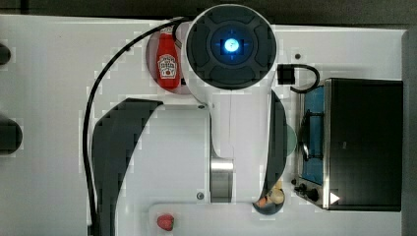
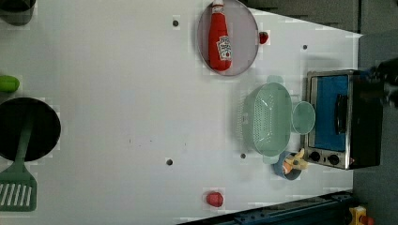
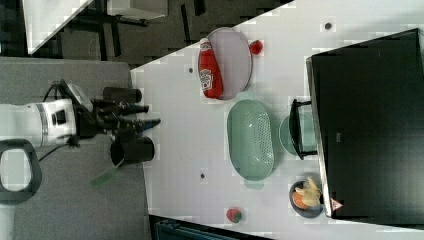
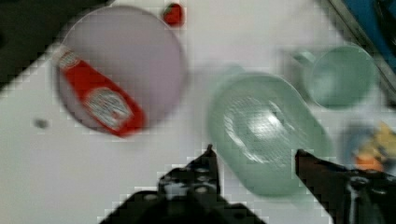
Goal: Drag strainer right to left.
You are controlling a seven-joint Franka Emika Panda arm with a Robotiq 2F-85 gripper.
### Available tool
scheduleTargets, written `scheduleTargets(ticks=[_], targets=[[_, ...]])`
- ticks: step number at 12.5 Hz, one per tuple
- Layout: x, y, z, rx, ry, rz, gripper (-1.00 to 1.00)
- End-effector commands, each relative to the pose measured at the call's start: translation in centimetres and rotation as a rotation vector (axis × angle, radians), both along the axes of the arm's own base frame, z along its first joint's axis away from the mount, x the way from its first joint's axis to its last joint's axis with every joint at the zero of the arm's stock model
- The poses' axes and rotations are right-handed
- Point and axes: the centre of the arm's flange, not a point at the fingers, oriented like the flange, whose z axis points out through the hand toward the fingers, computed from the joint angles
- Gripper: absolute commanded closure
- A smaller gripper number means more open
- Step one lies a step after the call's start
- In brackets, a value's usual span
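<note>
The strainer is a pale mint-green oval bowl dotted with fine holes, standing on the white table between the plate and the toaster oven; it also appears in the right view. In the wrist view my gripper is open and hangs well above the strainer. Its dark fingers sit either side of the strainer's near rim without touching it, and nothing is held. My arm covers the strainer in the top view.
A smooth mint-green mug stands between the strainer and the toaster oven. A ketchup bottle lies on the greyish-pink plate. Near the strainer sits a bowl of food. A red strawberry and a black pot stand further off.
</note>
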Motion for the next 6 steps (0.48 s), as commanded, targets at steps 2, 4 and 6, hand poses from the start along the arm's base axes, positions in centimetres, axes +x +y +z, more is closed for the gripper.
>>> scheduleTargets(ticks=[2, 4, 6], targets=[[-17.2, -2.8, 12.3, -0.009, -0.025, -0.183, -0.80], [-16.7, -2.5, 11.3, -0.009, -0.014, -0.175, -1.00], [-15.5, -2.1, 8.5, -0.015, 0.027, -0.166, -1.00]])
